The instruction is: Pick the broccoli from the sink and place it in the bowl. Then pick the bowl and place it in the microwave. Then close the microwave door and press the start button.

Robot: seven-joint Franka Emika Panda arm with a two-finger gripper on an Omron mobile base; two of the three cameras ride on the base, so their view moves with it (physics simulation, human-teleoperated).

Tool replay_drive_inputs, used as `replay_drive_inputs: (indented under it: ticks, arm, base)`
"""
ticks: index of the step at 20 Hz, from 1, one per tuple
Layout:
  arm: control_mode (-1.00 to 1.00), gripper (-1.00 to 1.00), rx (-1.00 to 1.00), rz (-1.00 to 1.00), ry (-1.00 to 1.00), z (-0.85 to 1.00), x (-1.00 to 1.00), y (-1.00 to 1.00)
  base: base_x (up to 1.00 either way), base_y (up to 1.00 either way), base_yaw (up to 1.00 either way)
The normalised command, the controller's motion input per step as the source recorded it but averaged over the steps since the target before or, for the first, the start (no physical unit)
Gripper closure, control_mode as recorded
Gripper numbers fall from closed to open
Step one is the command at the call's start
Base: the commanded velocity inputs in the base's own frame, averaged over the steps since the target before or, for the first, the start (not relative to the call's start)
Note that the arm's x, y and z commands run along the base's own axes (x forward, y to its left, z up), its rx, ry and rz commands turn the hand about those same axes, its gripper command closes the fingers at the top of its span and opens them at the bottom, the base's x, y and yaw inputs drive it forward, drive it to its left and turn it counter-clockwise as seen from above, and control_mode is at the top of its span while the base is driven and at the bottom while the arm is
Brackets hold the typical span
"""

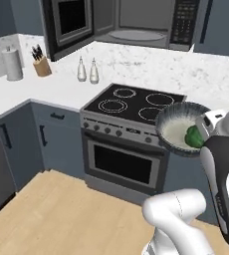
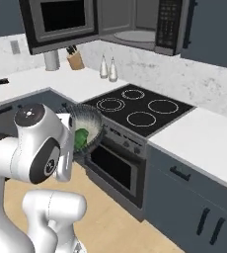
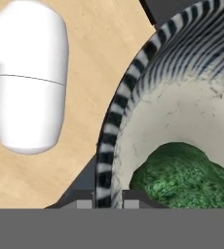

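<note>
Fingers (image 3: 108, 200): pinching the bowl's rim, one tip inside the wall and one outside, seen at the bottom of the hand view.
Bowl (image 1: 176, 130): held up in the air in front of the stove, tilted so its pale inside faces the left base camera; ribbed dark-and-light rim.
Broccoli (image 1: 194, 137): inside the bowl, lying against the lower part of the wall, close to the gripped rim.
Microwave (image 1: 151, 22): mounted above the stove, its grey inside with a round plate visible.
Door (image 1: 66, 26): swung wide to the left.
Stove (image 1: 136, 104): black top with four ring burners, knobs along the front, oven window below; the bowl is level with its front right corner in the left base view.
Surface (image 1: 42, 87): white, carries a knife block (image 1: 42, 63), a paper roll (image 1: 12, 63) and two shakers (image 1: 87, 70) left of the stove.
Floor (image 1: 61, 214): light wood.
</note>
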Motion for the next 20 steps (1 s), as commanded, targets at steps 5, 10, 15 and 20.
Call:
replay_drive_inputs:
  ticks: [5,10,15,20]
  arm:
    - [1.0,1.0,0.0,0.0,0.0,0.0,0.0,0.0]
    - [1.0,1.0,0.0,0.0,0.0,0.0,0.0,0.0]
    - [1.0,1.0,0.0,0.0,0.0,0.0,0.0,0.0]
    - [1.0,1.0,0.0,0.0,0.0,0.0,0.0,0.0]
  base:
    - [0.98,0.11,0.23]
    - [0.96,0.51,0.05]
    - [0.64,-0.08,0.0]
    - [0.53,-0.16,-0.01]
